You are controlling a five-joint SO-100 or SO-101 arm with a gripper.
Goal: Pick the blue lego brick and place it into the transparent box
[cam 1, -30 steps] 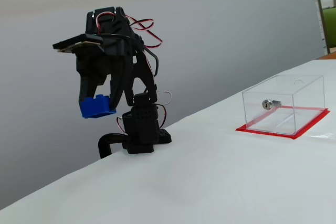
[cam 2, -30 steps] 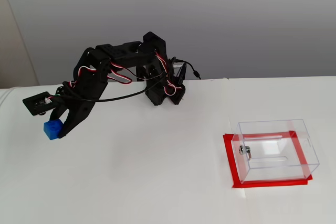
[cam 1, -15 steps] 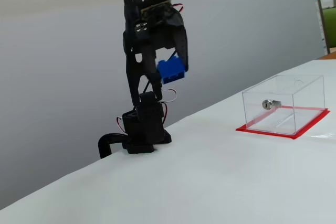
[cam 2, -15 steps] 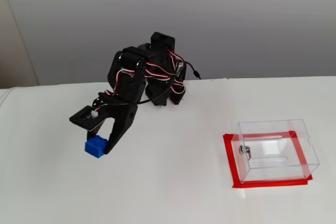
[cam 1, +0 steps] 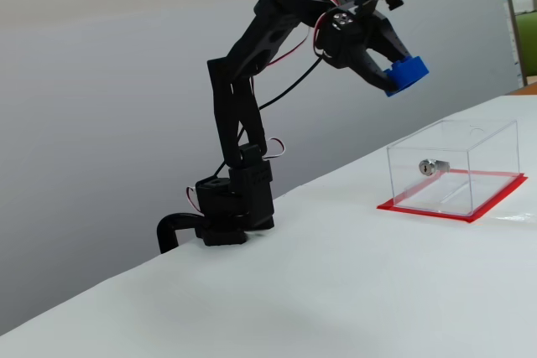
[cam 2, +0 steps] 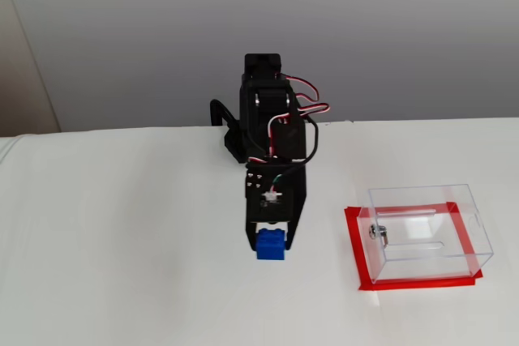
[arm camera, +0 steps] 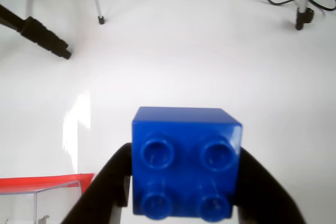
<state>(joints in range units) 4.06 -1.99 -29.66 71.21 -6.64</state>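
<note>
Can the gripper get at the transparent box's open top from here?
Probably yes: the gripper, holding the blue lego brick in the air, has nothing between it and the transparent box.

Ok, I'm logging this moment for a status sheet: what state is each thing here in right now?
blue lego brick: clamped in the tool, studs toward the wrist camera, lifted clear of the table.
tool: shut on the brick, raised high, not yet over the box.
transparent box: upright on its red base, top open, nothing inside.
silver lock: set in the box's side wall.
table: white, bare around the box.
</note>
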